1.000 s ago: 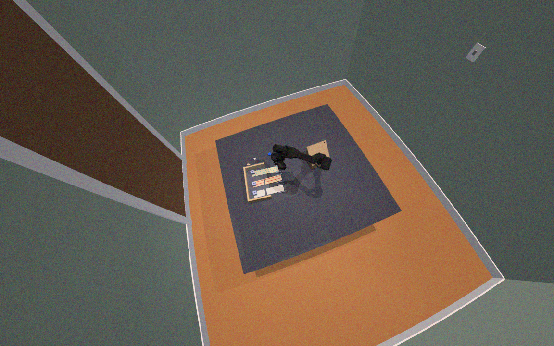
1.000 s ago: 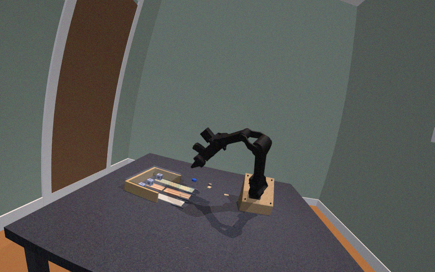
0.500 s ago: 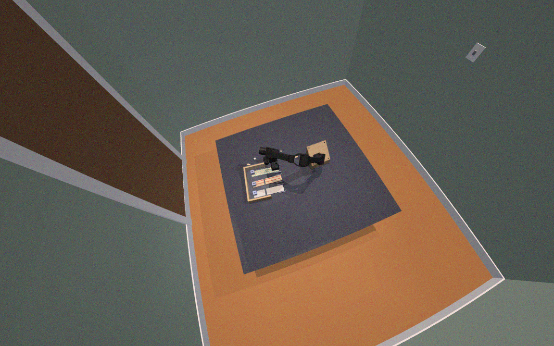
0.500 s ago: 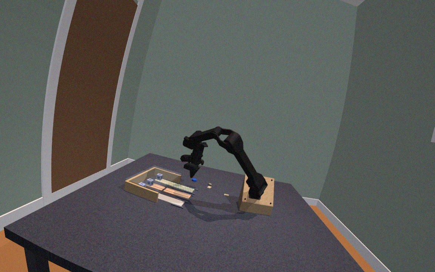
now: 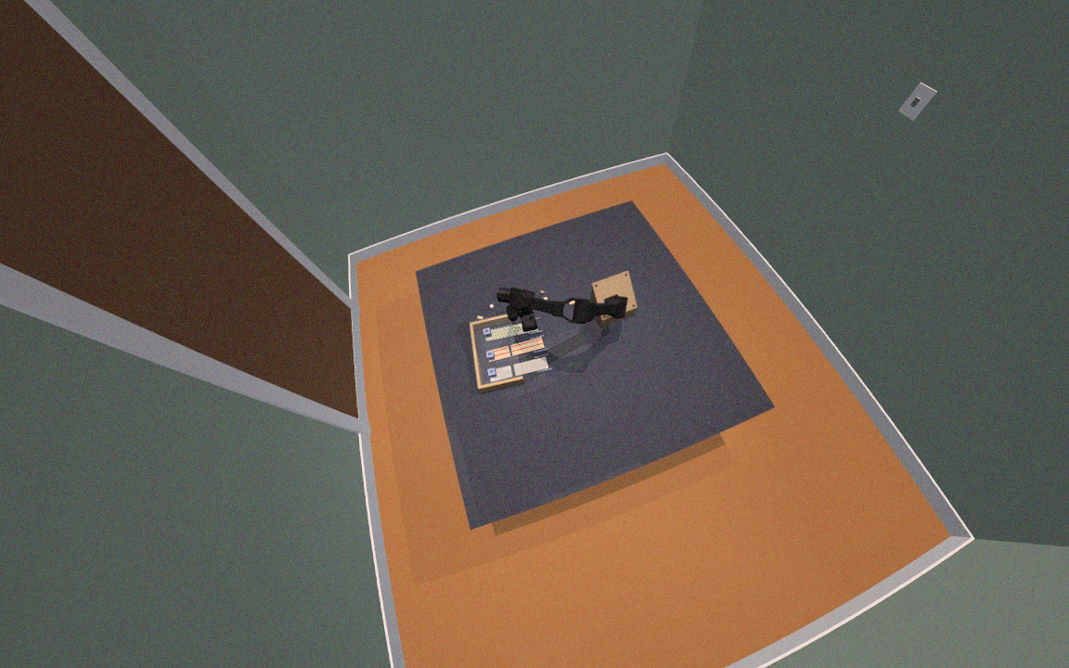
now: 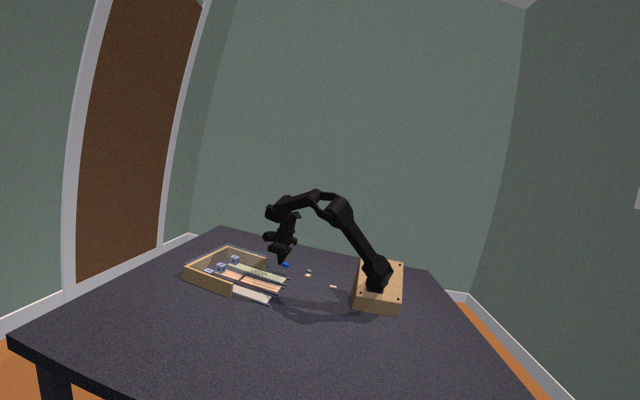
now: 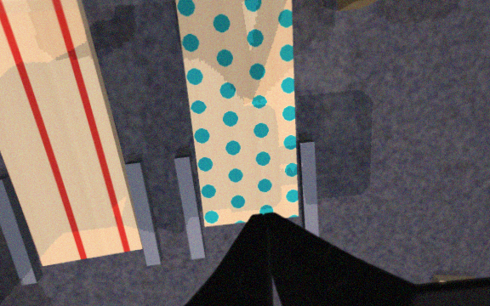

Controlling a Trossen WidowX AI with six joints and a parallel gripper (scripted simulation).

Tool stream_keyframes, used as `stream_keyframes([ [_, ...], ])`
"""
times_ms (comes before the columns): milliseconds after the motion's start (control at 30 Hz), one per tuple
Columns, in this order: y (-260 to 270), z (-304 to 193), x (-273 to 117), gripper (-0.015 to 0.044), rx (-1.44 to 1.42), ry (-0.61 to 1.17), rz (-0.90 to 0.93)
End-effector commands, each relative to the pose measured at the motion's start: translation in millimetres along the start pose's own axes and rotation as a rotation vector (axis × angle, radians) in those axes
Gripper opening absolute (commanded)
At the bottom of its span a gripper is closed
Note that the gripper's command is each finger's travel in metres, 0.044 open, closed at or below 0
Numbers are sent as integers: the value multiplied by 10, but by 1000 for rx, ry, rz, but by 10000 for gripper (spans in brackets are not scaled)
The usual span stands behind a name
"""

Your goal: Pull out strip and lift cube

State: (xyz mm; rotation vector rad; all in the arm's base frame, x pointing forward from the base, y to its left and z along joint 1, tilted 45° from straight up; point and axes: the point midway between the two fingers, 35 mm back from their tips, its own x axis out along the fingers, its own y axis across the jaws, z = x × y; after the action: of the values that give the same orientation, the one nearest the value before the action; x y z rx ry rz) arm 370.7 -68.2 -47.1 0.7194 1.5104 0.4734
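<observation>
The dotted strip (image 5: 502, 333) (image 6: 261, 274) (image 7: 245, 140) is in one piece. A pale blue cube (image 5: 486, 331) (image 6: 234, 259) with a dark mark is at its far end. The red-striped strip (image 5: 527, 346) (image 6: 261, 284) (image 7: 71, 170) and the white strip (image 5: 532, 366) (image 6: 251, 293) each have a gap across them. Similar cubes are at their far ends, one on the striped strip (image 5: 489, 353) (image 6: 220, 266) and one on the white strip (image 5: 491, 371) (image 6: 208, 271). My gripper (image 6: 281, 261) (image 7: 264, 225) is shut and empty, pointing down above the dotted strip's near end.
A wooden three-sided frame (image 5: 474, 357) (image 6: 206, 285) surrounds the strips' far parts. Low grey rails (image 7: 190, 212) (image 7: 309, 187) flank the dotted strip's near end. A blue disc (image 6: 285, 264) and small pale blocks (image 6: 333, 286) (image 6: 308, 275) lie beyond the strips.
</observation>
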Motion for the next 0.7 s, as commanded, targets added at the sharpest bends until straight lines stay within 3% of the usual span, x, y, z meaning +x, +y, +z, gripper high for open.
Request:
stream_keyframes([
  [0,4,-9,78,0,5,5,3],
  [667,11,-19,410,0,4,5,5],
])
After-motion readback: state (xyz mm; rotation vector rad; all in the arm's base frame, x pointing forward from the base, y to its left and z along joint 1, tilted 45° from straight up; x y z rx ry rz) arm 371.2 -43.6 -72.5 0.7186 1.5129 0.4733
